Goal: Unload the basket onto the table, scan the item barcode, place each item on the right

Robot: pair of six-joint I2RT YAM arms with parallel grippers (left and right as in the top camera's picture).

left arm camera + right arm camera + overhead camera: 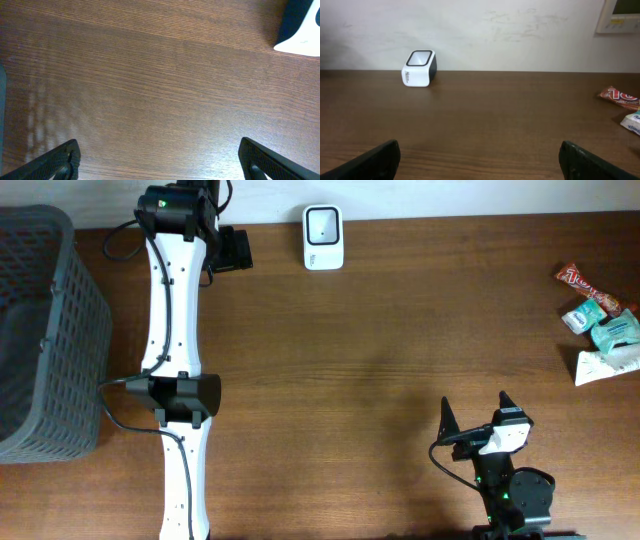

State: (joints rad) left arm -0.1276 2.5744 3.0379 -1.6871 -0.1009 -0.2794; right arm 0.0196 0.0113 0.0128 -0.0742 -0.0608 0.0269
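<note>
Wooden bench (400, 330) carries the white scanner (323, 237) at its far edge, the snack packets (612, 332) at the right edge; I see my left hand (243, 250) and right hand (477, 412) both released.

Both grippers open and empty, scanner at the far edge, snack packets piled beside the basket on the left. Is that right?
Not quite: the overhead view shows the snack packets at the right edge of the table, far from the basket. The left gripper and right gripper are open and empty, and the scanner is at the far edge.
</note>
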